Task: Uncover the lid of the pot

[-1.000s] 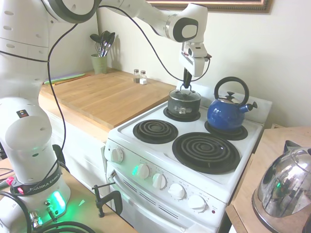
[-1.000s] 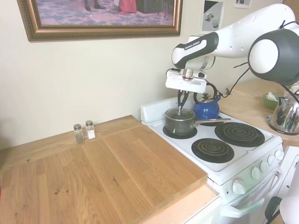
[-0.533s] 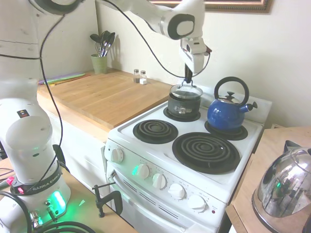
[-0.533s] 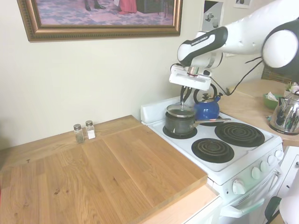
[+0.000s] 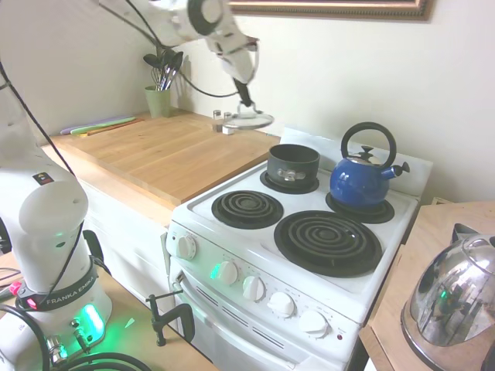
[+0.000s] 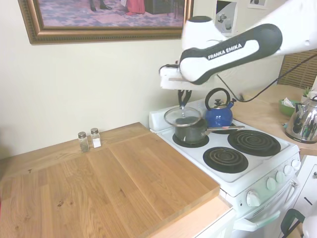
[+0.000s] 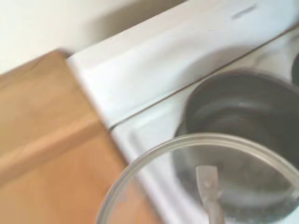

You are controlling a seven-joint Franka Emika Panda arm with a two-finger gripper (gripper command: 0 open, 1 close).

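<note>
Glass round lid [image 5: 247, 120] with silver rim hung from the tool [image 5: 247, 101], clamped on its handle, clear of the dark grey pot [image 5: 293, 164]. Advisable: keep level, lower onto wooden table [image 5: 166, 151].

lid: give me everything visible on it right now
The lid is a small round clear-glass disc with a silver metal rim. The gripper grips it from above by its top handle, mostly hidden. It hangs roughly level in the air, clear of the open pot, off toward the wooden counter. Nothing else touches it.
</note>
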